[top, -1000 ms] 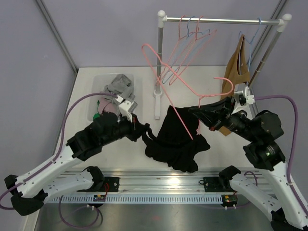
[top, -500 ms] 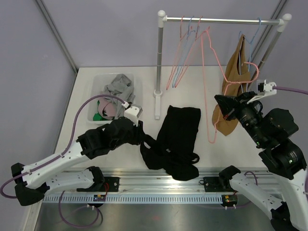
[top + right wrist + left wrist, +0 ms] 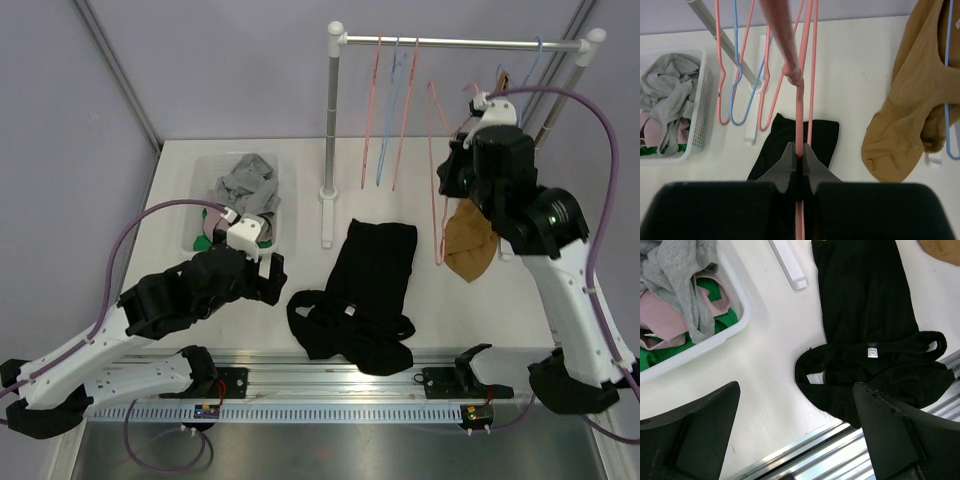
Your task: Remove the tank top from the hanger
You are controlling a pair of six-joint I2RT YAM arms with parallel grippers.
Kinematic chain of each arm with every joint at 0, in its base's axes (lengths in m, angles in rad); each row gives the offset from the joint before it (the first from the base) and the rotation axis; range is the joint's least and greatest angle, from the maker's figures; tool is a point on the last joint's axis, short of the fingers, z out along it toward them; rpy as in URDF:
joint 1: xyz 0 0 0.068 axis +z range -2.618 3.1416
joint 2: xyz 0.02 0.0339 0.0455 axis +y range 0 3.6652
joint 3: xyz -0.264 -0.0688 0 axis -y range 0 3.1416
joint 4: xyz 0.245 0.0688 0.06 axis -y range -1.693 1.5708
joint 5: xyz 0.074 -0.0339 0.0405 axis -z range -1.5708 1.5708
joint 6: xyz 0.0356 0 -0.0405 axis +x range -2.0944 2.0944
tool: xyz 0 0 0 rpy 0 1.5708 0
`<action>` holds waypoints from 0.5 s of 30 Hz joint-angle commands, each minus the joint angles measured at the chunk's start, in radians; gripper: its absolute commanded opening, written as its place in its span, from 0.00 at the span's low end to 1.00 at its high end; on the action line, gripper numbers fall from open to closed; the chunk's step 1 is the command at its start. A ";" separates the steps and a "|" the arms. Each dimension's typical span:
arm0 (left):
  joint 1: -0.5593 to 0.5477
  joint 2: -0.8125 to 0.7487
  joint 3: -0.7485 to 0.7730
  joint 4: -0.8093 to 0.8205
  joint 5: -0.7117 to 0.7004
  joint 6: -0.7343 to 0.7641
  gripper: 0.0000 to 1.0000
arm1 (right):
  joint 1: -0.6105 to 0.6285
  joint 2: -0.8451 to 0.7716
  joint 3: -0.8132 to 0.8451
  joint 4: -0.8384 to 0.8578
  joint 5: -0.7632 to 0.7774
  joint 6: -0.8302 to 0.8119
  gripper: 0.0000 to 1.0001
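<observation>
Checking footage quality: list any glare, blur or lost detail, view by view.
Top external: glare on the silver metal rail at the near edge. Left wrist: black tank top shows little fold detail. Right wrist: pink wire hanger blurs near the lens.

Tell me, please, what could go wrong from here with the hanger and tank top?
1. The right gripper is shut on the pink hanger close to the other hangers on the rail; it could snag them.
2. The brown garment hangs beside that arm and could be knocked down.
3. The tank top lies near the front edge of the table below the open left gripper, which might drag it off.
</observation>
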 commanded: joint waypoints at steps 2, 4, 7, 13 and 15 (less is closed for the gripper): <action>-0.002 -0.088 -0.051 0.005 0.018 0.040 0.99 | -0.110 0.195 0.287 -0.030 -0.067 -0.083 0.00; -0.002 -0.149 -0.119 0.054 0.055 0.042 0.99 | -0.145 0.302 0.387 -0.074 -0.096 -0.115 0.00; -0.002 -0.188 -0.139 0.055 0.040 0.027 0.99 | -0.162 0.425 0.571 -0.116 -0.085 -0.161 0.00; 0.000 -0.210 -0.145 0.058 0.029 0.017 0.99 | -0.188 0.640 0.852 -0.151 -0.095 -0.218 0.00; 0.000 -0.213 -0.145 0.053 0.020 0.014 0.99 | -0.194 0.680 0.894 -0.147 -0.120 -0.224 0.00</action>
